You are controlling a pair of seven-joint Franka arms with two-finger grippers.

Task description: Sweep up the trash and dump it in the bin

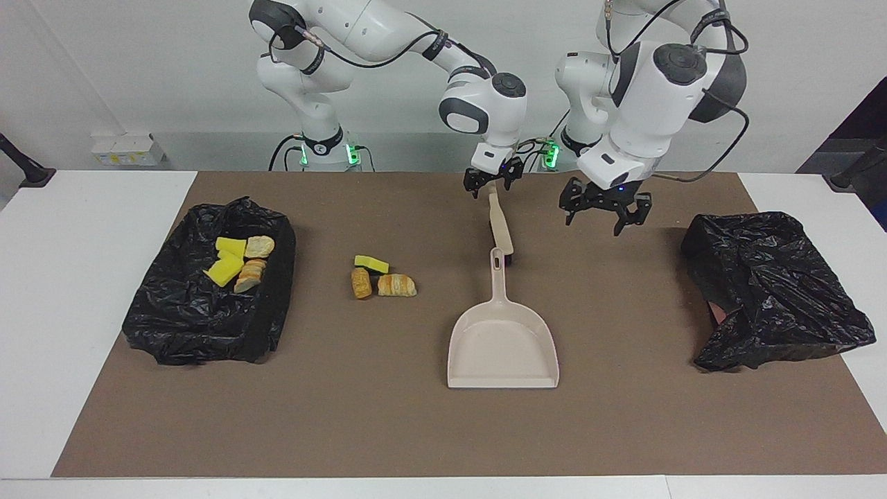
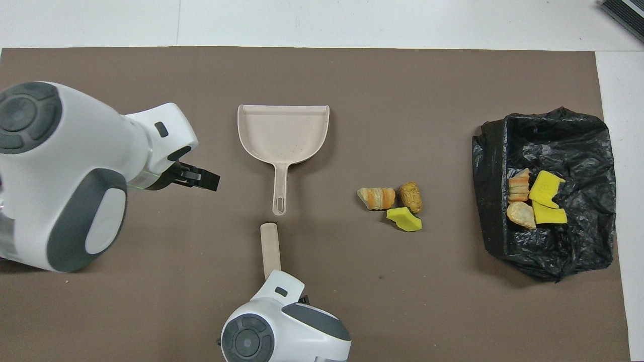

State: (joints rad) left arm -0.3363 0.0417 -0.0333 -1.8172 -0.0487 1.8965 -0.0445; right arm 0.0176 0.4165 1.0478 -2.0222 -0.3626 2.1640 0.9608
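The right gripper (image 1: 491, 184) is set over the brush handle (image 1: 500, 230); it is still open. The left gripper (image 1: 601, 211) is spread near the dustpan (image 1: 504, 341). Three scraps (image 1: 382, 276) lie beside it. A loose grip could drop the brush.

Three scraps (image 1: 382, 277) lie loose in a tight cluster on the brown mat, between the dustpan (image 1: 502, 339) and the bin (image 1: 208, 298) at the right arm's end of the tabletop: a yellow sponge chunk (image 1: 371, 263) nearest the robots, with a brown bread piece (image 1: 361, 283) and a striped croissant piece (image 1: 396, 285) just farther out. Four more scraps (image 1: 239, 262) rest in the black-lined bin. The beige dustpan lies flat, handle toward the robots.
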